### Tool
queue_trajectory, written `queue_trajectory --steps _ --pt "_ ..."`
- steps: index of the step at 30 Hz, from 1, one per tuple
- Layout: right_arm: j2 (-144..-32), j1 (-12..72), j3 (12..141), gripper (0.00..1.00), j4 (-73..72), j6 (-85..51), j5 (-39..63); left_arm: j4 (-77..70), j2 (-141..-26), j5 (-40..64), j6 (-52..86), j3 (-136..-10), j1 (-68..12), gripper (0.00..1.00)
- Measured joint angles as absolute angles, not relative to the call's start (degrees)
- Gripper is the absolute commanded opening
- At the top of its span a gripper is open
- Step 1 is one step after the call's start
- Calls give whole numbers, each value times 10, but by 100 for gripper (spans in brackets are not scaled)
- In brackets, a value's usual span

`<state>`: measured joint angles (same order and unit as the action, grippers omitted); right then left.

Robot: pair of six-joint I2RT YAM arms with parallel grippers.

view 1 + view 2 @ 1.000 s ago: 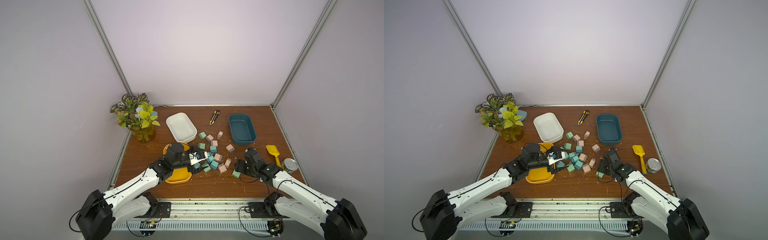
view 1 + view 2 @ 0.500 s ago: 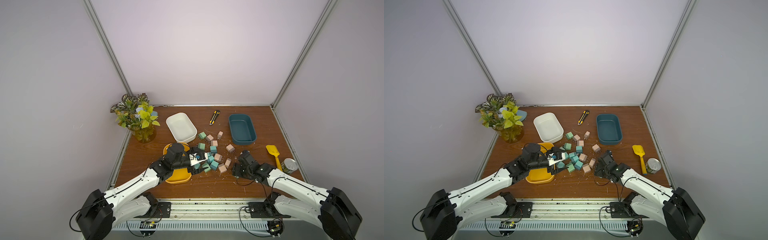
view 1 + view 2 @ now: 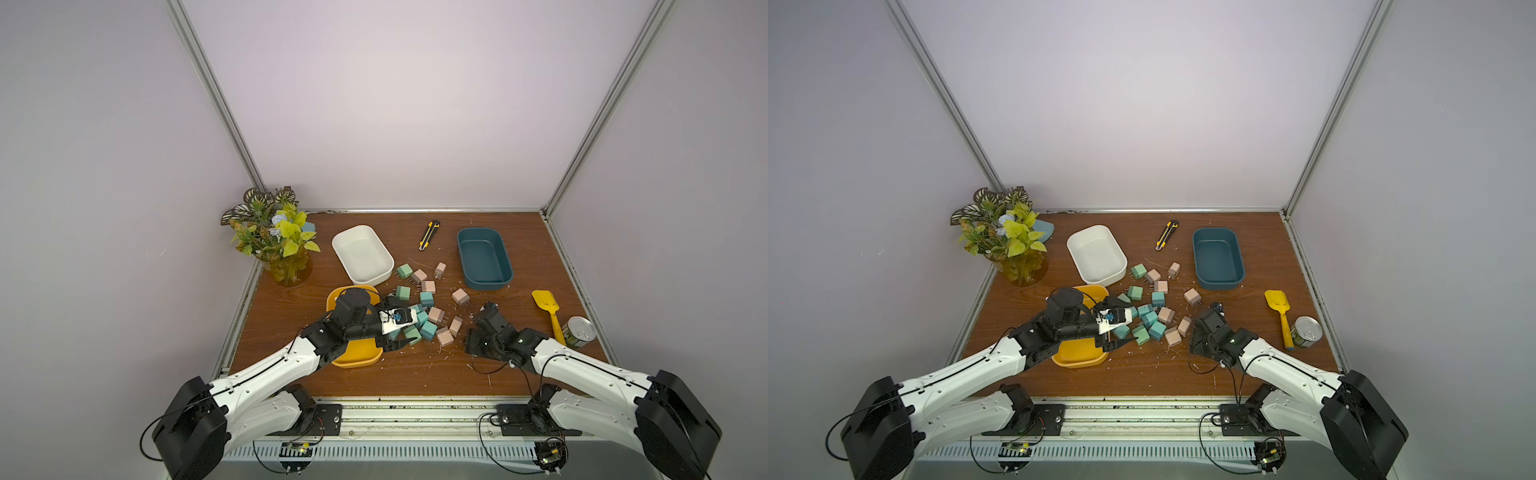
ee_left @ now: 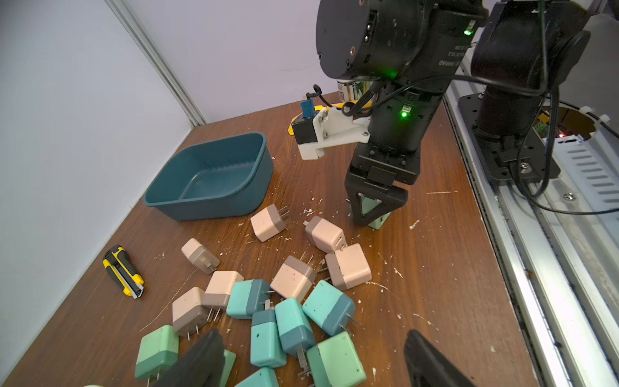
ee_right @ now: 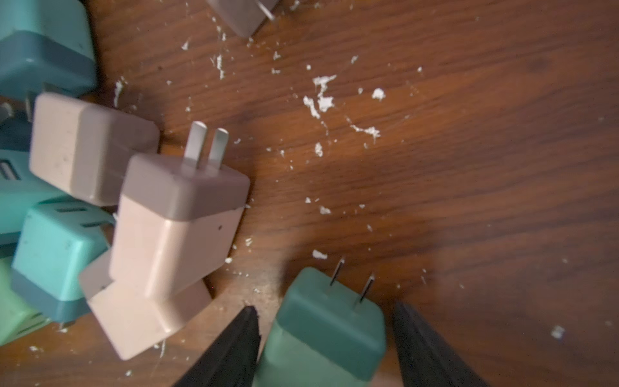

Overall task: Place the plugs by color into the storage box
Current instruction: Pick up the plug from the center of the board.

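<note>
Several plugs point(image 3: 424, 309) in pink-beige, teal and mint lie piled mid-table. My left gripper point(image 3: 405, 322) hovers open over the teal and mint ones point(image 4: 294, 328), holding nothing. My right gripper point(image 5: 325, 306) points down at the pile's near right edge point(image 3: 471, 347). Its fingers stand on either side of a mint green plug point(image 5: 328, 321), prongs away from the wrist, with a narrow gap on each side. The storage boxes are a white one point(image 3: 370, 277), a dark teal one point(image 3: 488, 283), both empty, and a yellow one point(image 3: 357, 357) partly under my left arm.
A yellow-black utility knife point(image 3: 429, 235) lies between the white and teal boxes. A potted plant point(image 3: 278, 245) fills the back left corner. A yellow scoop point(image 3: 548, 311) and a tin can point(image 3: 578, 331) sit at the right edge. White flecks dot the wood.
My right gripper has moved left and down over the mint green plug at the pile's near edge, and its jaws have narrowed around it. The left arm has not moved.
</note>
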<state>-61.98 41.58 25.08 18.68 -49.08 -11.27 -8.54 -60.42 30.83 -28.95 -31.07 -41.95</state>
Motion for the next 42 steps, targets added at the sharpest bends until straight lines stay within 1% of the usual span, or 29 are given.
queue_trajectory --steps 1,3,6,8,9,11,15,21,25,28,31,35,39,42 --pt "-616 416 248 59 186 -491 -115 -85 -606 309 -289 -311 -420 85" --pt "-609 416 242 58 186 -491 -118 -85 -610 309 -289 -311 -421 85" --pt "-607 416 240 62 187 -490 -118 -85 -612 308 -290 -311 -423 85" --pt "-608 417 240 62 187 -488 -119 -85 -612 308 -290 -311 -425 85" --pt "-608 417 240 60 188 -487 -119 -85 -613 308 -290 -311 -425 85" --pt "-609 418 241 53 191 -483 -120 -85 -616 308 -291 -311 -427 85" --pt "-609 419 242 45 196 -478 -122 -85 -624 308 -291 -311 -428 85" --pt "-603 420 242 42 199 -478 -122 -83 -627 309 -298 -311 -436 85" --pt "-582 420 242 37 220 -478 -122 -84 -629 310 -301 -310 -439 79" --pt "-558 420 248 36 235 -471 -123 -97 -632 308 -293 -310 -442 76" --pt "-540 420 268 34 241 -456 -129 -124 -632 302 -278 -310 -443 76" --pt "-541 420 311 33 241 -423 -142 -152 -628 263 -264 -312 -455 77" --pt "-578 418 382 31 244 -370 -151 -187 -632 213 -254 -326 -462 81" --pt "-620 410 440 31 245 -328 -150 -203 -666 165 -248 -366 -463 83"
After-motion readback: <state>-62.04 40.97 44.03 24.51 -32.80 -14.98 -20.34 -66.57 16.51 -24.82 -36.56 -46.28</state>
